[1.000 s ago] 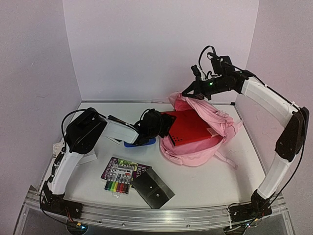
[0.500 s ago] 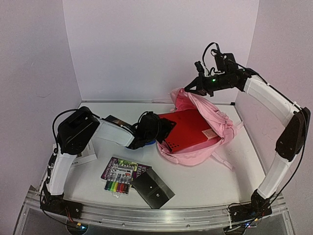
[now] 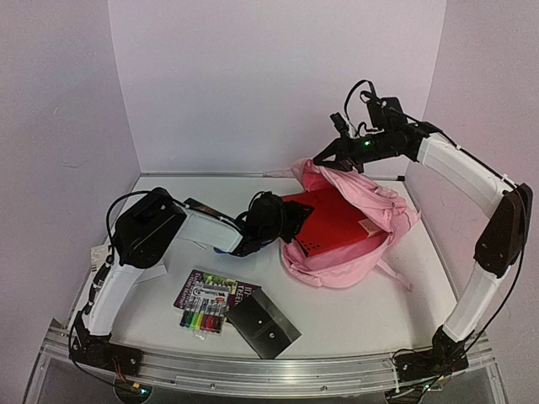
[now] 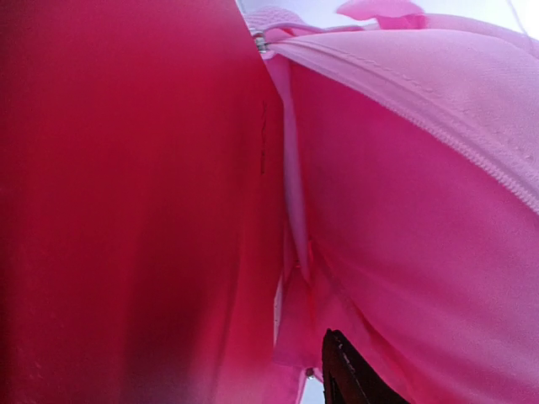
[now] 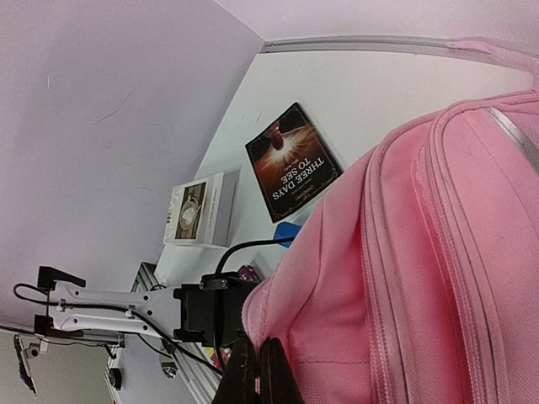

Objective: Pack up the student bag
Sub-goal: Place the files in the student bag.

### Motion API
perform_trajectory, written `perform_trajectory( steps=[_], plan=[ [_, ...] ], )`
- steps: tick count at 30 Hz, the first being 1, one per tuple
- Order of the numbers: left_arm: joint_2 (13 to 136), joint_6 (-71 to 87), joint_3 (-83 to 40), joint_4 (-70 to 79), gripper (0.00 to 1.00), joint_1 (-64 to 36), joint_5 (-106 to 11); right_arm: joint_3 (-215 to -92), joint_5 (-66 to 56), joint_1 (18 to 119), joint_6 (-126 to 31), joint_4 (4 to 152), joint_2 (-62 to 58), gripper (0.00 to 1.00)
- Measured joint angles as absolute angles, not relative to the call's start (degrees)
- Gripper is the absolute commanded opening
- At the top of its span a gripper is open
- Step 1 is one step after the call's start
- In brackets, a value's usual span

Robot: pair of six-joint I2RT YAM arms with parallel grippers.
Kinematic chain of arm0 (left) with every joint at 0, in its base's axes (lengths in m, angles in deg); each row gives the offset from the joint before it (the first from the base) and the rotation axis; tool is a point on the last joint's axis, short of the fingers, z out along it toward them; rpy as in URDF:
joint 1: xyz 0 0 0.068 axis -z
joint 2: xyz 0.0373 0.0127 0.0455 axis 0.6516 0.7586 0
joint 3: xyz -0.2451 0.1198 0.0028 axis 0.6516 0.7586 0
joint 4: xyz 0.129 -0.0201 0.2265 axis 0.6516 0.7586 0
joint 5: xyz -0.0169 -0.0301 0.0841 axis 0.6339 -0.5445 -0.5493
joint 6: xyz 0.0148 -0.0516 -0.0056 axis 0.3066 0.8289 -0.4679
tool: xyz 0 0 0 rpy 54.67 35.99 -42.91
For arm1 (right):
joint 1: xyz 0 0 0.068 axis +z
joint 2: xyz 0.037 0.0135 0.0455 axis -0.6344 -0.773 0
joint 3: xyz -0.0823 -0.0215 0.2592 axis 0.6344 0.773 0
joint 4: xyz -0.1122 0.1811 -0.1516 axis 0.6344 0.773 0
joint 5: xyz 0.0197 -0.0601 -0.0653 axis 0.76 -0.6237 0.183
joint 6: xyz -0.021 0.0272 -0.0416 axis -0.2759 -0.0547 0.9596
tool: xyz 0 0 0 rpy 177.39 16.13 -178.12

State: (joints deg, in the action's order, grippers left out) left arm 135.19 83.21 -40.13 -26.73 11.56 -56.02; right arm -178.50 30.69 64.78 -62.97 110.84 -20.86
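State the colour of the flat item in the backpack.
The flat item is red; clearest in top external view.

the white table [image 3: 362,316] is carrying the student bag [image 3: 337,271] toward the back right, a pack of coloured markers [image 3: 202,316] lying just beside a black case [image 3: 263,324] near the front, and a white box [image 5: 202,210] sitting at the left.

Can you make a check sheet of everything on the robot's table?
Surface: white table, metal rail in front.
Job's things: pink student bag open, red folder partly inside.
Clutter: marker pack, dark book, white box, blue item.
Grippers: left gripper grips the folder; right gripper pinches the bag's rim, holding it up.
Cables: black loops on both arms.
Surroundings: plain pale walls.
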Motion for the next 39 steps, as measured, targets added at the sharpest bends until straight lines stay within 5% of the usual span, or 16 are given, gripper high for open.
perform_trajectory(
  steps=[8, 15, 23, 34, 39],
  plan=[
    [130.77, 83.75, -36.94, -17.59, 0.91, 12.22, -57.6, -178.52, 28.24, 64.77, -62.86, 110.36, -20.86, 0.0],
    [124.64, 79.32, -34.86, -8.49, 0.99, 12.75, -57.38, -179.18, 28.19, 63.23, -62.0, 109.69, -20.86, 0.0],
    [118.4, 74.64, -33.46, -3.03, 0.85, 12.92, -55.4, -179.36, 28.59, 62.27, -61.32, 108.3, -20.73, 0.0],
    [115.48, 73.04, -26.14, -10.56, 0.04, 13.4, -49.54, -179.36, 29.7, 62.19, -61.37, 108.27, -20.73, 0.0],
    [115.66, 73.7, -24.5, -15.87, 0.0, 13.36, -49.03, -179.36, 31.54, 62.09, -62.01, 108.27, -20.73, 0.0]
  ],
)
